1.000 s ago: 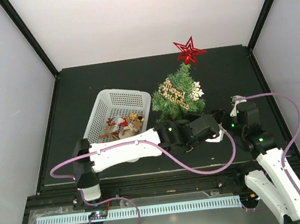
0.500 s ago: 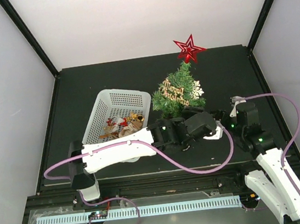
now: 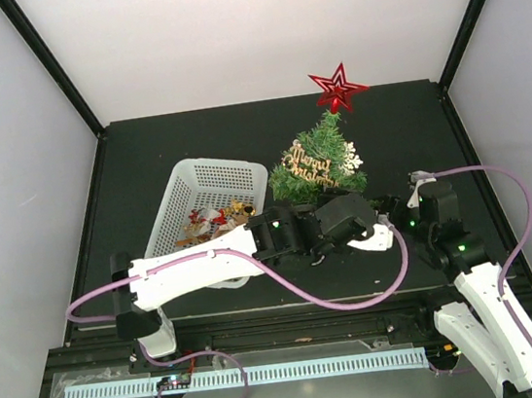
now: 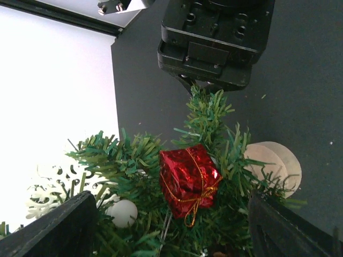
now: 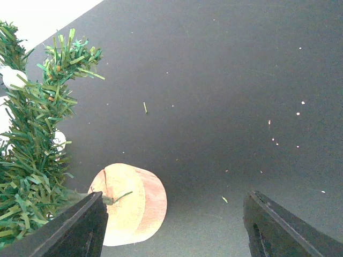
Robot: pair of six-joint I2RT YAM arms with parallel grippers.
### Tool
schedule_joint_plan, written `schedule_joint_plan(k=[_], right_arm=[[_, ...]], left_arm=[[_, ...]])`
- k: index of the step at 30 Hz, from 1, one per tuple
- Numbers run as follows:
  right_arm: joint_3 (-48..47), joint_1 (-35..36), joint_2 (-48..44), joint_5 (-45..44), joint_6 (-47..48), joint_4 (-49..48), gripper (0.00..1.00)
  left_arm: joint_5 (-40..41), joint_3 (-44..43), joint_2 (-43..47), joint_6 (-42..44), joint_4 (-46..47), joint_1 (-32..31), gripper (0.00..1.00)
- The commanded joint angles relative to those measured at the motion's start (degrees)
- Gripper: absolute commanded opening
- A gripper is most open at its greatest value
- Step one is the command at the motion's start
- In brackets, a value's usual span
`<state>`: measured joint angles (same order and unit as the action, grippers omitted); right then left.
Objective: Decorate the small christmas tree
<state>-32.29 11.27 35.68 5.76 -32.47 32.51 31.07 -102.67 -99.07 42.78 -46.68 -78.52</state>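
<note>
One black table (image 3: pixel 143 156) bears one white mesh plastic basket (image 3: pixel 207 182) and, just right of it, one small green christmas tree (image 3: pixel 320 174) topped by one red star (image 3: pixel 337 88). The left gripper (image 4: pixel 171 227) and right gripper (image 5: pixel 177 230) stand spread, empty. Only the left wrist view shows one red foil gift box (image 4: pixel 188 174) on a branch.

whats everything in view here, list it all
small christmas tree: one, green, right of basket
star: one, red, treetop
sign: one, gold, on tree
snowflake: one, white, on tree
gift box: one, red, low on tree
base: one, tan, under tree
basket: one, white, left of tree
ornaments: several, mixed, in basket
table: one, black, beneath all
left arm: one, white-black, at tree's foot, jaws open
right arm: one, white-black, right of tree, jaws open
</note>
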Motion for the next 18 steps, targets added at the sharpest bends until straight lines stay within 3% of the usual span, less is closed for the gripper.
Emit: schedule_joint_plan(k=[1, 11, 18], right_arm=[[-0.1, 0.4, 0.0, 0.8, -0.1, -0.5, 0.70], [-0.5, 0.4, -1.3, -1.3, -0.9, 1.2, 0.70], [-2.8, 0.4, -1.5, -8.0, -3.8, 5.7, 0.70]], left_arm=[[-1.8, -2.4, 3.8, -1.5, -2.4, -0.3, 0.78], [-3.4, 3.9, 10.3, -2.3, -2.6, 0.2, 0.81], [-7.6, 4.9, 15.1, -4.4, -5.5, 1.7, 0.82]])
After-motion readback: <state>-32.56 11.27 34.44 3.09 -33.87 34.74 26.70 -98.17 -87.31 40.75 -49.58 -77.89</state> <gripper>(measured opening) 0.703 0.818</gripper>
